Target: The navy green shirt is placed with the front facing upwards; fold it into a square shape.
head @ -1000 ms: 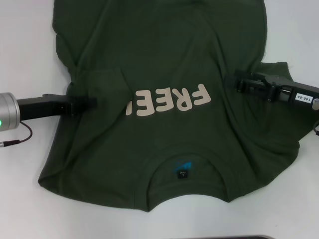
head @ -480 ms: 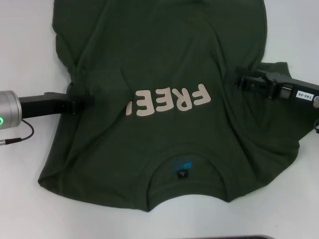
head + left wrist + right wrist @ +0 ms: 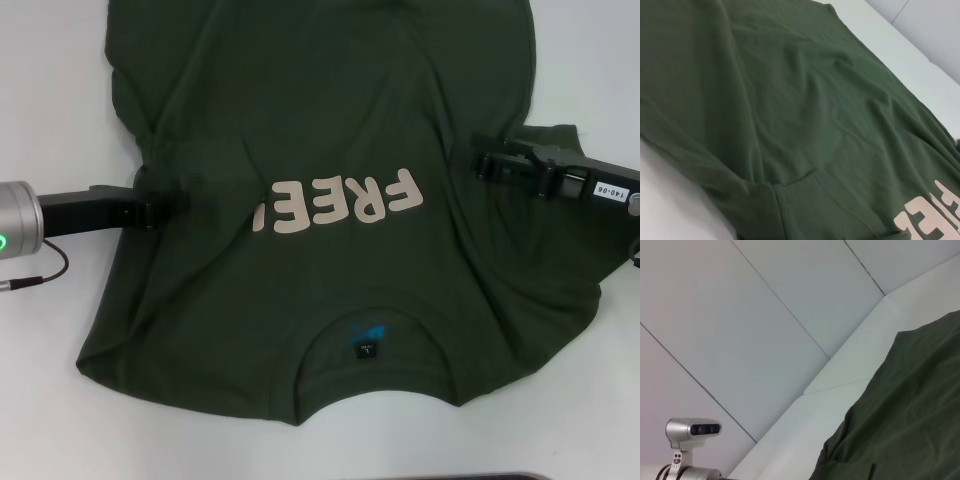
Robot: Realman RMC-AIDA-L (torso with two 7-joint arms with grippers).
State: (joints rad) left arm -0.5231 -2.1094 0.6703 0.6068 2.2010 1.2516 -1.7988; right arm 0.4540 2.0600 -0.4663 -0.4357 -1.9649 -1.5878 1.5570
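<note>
The navy green shirt [image 3: 330,110] lies front up on the white table [image 3: 50,90], its collar and neck label [image 3: 365,348] nearest me and the pale "FREE" print [image 3: 340,205] upside down. My left gripper [image 3: 180,203] rests low on the shirt's left side, level with the print, where the left sleeve [image 3: 200,160] is folded inward. My right gripper [image 3: 482,165] hovers above the shirt's right side beside the print, over the right sleeve [image 3: 560,140]. Creases run from it toward the collar. The left wrist view shows the shirt [image 3: 790,100] with a sleeve seam and part of the print [image 3: 935,215].
Bare white table [image 3: 600,60] borders the shirt on both sides. A thin cable [image 3: 40,275] hangs from the left arm. A dark edge [image 3: 500,477] shows at the near table border. The right wrist view shows the shirt [image 3: 910,415], wall panels and a silver camera [image 3: 692,429].
The right gripper has stayed in place above the shirt's right side. The left arm and the shirt have barely shifted.
</note>
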